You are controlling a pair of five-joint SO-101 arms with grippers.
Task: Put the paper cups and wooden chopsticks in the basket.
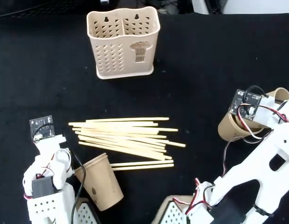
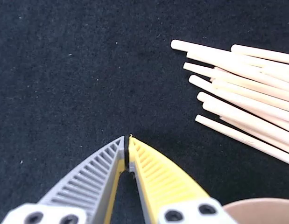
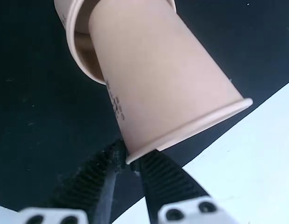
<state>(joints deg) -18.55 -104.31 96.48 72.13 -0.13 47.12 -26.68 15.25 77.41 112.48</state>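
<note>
nothing has gone into the basket yet, as far as i can see: what shows of its two compartments looks empty, and it stands upright at the far side of the table.

the chopsticks lie in one loose flat bundle on the cloth in front of the basket, well apart from it and on the arms' side. none of them is picked up.

my right gripper has its jaws pinched together on the rim of a paper cup. it holds this cup off the table, well apart from the basket, in front of it and out toward the right arm's side. the base of that cup seems to sit inside a second cup, so i judge i may be carrying a nested pair, though i can't be sure.

my left gripper is closed tip to tip with nothing in it. it hovers low over bare cloth just beside the near ends of the chopsticks, farther from the basket than they are.

another cup, the loose cup, lies on its side farther from the basket than the bundle, just beside the left arm.

so i'd call the task barely begun: one carry is under way, with the loose cup and every chopstick left to do.
</note>
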